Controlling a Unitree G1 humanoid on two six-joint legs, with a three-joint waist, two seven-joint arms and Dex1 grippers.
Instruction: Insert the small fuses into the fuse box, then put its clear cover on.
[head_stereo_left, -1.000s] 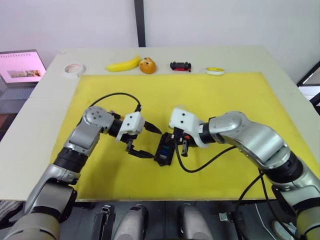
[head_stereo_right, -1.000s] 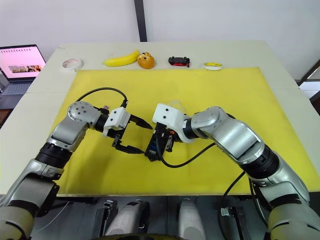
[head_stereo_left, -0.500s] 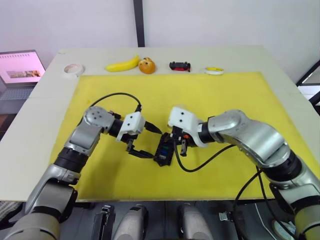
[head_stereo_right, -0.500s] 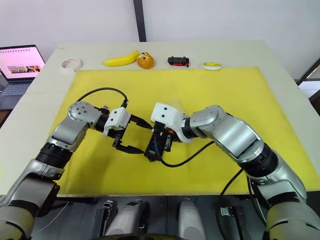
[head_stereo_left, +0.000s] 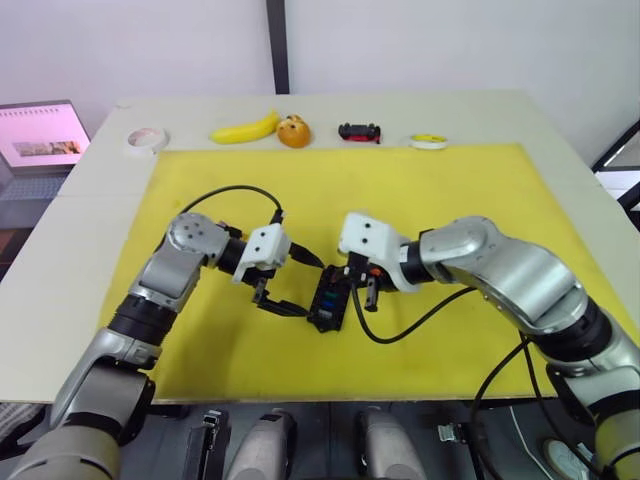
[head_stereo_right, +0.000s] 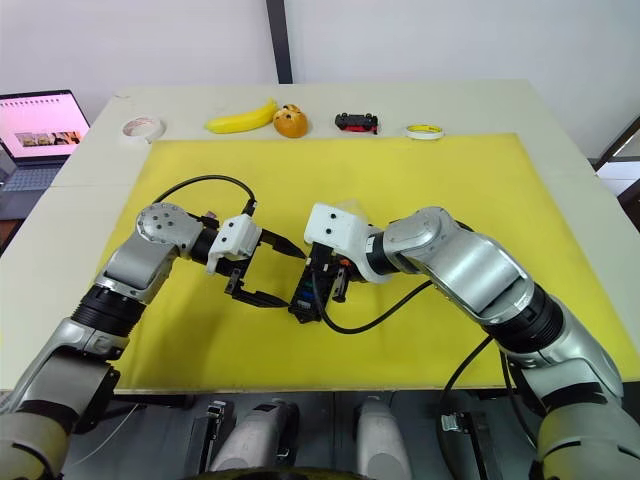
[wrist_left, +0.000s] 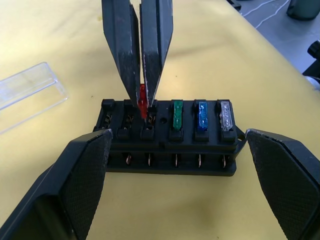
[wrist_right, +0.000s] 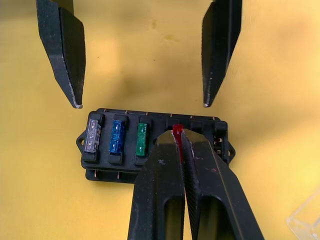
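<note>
Yellow mat (head_stereo_left: 480, 190) on white table (head_stereo_left: 90, 230); right end effector (wrist_right: 178, 136) pinching red fuse (wrist_left: 143, 99); left end effector (wrist_right: 141, 104) spread wide.

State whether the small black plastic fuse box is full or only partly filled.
Partly filled. The small black plastic fuse box holds green, blue and grey fuses; the right gripper pinches a red fuse at a fourth slot, and two slots stand empty.

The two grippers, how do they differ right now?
The right gripper is shut on a red fuse over the fuse box; the left gripper is open and holds nothing, its fingers either side of the box. Both point at the box.
</note>
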